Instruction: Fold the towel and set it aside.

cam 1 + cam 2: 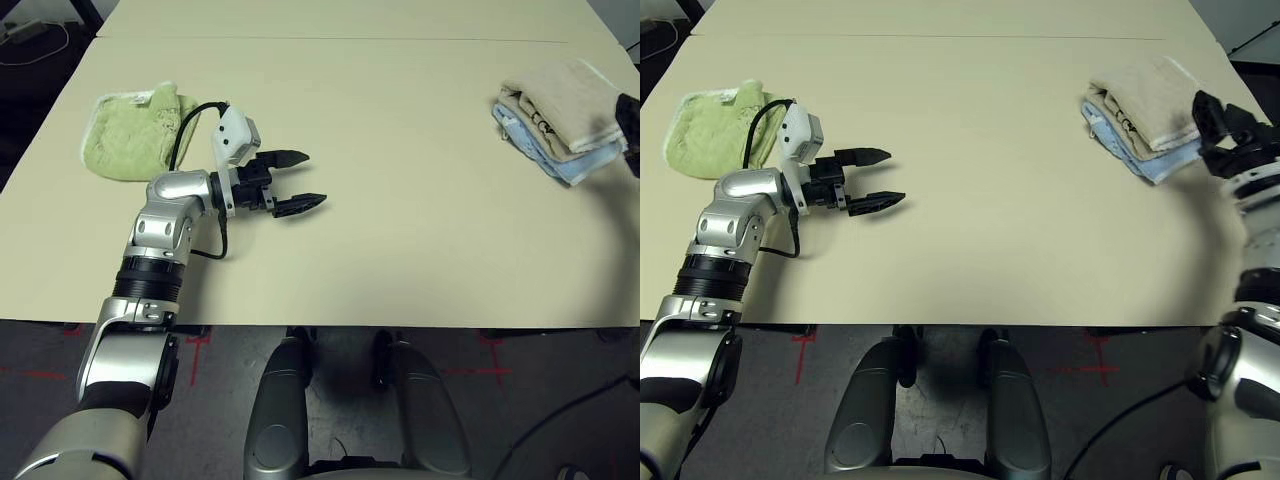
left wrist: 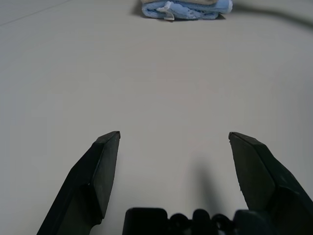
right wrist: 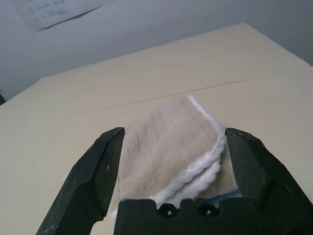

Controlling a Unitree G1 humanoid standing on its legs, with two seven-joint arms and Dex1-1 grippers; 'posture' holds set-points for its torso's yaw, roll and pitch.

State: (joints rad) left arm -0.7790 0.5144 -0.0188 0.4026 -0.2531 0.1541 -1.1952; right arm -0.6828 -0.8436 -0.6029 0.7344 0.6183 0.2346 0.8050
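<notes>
- The tan towel (image 1: 570,95) lies folded on top of the light blue towel (image 1: 585,166), toward the far right part of the table (image 1: 400,230), so we judge the folding and placing all but done; what is left for us is a clean letting-go.
- Our right pincer (image 3: 174,130) stands wide at the near outer side of the pile, with no cloth pinched between its two fingers as far as we can tell.
- To finish well, we should keep those fingers spread, lift a little first, then draw back toward ourselves and outward, slowly, so that no tip hooks the white edging (image 3: 215,127) and opens the fold.
- We had better not close while backing off: the looped cloth could catch, and the upper towel might slide off the lower one.
- The two towels sit slightly askew, with blue peeking out along the near side; we would leave that alone unless a neater pile is wanted, as a nudge could shift both.
- Our left pincer (image 1: 316,177) is wide too, holding nothing, low over the table and well apart from the pile; it can wait there.
- The green towel (image 1: 135,135) lies beside our left wrist, close to its black cable (image 1: 185,130), so we should move that arm carefully to avoid dragging it.
</notes>
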